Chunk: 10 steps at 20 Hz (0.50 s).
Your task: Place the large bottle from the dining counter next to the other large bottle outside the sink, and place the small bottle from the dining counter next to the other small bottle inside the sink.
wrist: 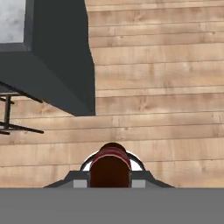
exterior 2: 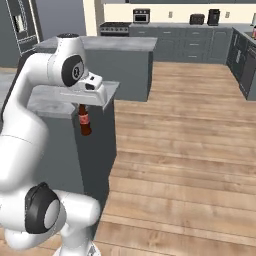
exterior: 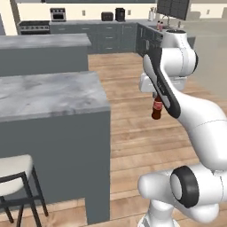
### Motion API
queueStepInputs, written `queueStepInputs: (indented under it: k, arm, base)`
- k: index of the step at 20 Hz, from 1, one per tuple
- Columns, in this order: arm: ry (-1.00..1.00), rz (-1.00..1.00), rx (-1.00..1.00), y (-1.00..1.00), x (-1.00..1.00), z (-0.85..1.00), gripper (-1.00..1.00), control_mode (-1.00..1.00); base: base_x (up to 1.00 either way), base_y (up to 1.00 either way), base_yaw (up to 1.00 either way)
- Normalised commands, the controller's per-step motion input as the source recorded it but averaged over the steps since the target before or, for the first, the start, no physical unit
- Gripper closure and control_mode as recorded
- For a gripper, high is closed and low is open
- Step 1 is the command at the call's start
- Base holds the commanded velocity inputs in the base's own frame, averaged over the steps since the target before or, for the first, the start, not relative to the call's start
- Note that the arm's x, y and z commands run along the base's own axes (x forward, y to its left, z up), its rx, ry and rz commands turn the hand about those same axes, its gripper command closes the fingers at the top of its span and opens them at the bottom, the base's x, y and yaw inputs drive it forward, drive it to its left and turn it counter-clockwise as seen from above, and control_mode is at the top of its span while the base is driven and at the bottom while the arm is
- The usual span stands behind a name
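Observation:
My gripper (exterior: 156, 97) is shut on the neck of the small bottle (exterior: 156, 109), a dark-brown cola-style bottle with a red label. The bottle hangs upright in the air above the wooden floor, to the right of the dining counter (exterior: 48, 93). From the other side, the small bottle (exterior 2: 84, 121) hangs under the gripper (exterior 2: 82, 106), in front of the counter's end. Looking down along the hand, the bottle's dark-brown top (wrist: 110, 162) sits between the fingers (wrist: 79, 182). The sink and the bottles beside it are far off, on the counter at the back right.
A pale-cushioned stool (exterior: 13, 173) stands at the dining counter's near side. A second marble-topped island (exterior: 42, 42) lies behind it. Dark cabinets with worktops (exterior: 111, 31) line the back wall and the right. Open wooden floor (exterior 2: 185, 150) stretches ahead.

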Motion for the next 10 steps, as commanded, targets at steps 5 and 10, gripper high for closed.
queueStepInputs:
  k: [5,10]
  arm:
    - [0.00,0.00,0.00,0.00,0.00,0.00,1.00,1.00]
    - [0.00,0.00,0.00,0.00,0.00,0.00,1.00,1.00]
  base:
    - [0.13,-1.00,0.00]
    - [0.52,-0.97,0.00]
